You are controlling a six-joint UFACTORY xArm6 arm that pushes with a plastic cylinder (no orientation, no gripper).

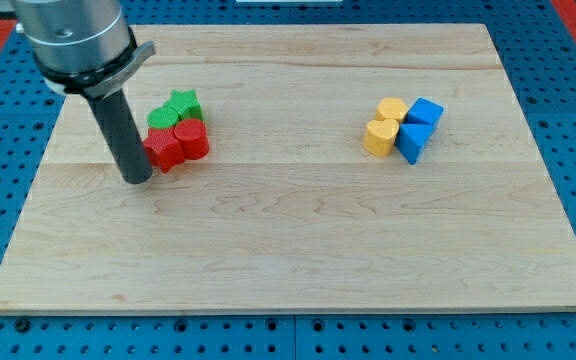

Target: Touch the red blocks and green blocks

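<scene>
Two red blocks and two green blocks sit bunched together at the view's upper left. A red star block (165, 150) and a red cylinder block (192, 139) lie in front. A green star block (183, 103) and a green rounded block (163, 118) lie behind them. My tip (138, 178) rests on the board just left of the red star block, touching or almost touching its left side; I cannot tell which.
The wooden board (288, 240) lies on a blue pegboard surface. Two yellow blocks (380, 135) (392, 108) and two blue blocks (426, 111) (412, 142) sit grouped at the view's upper right.
</scene>
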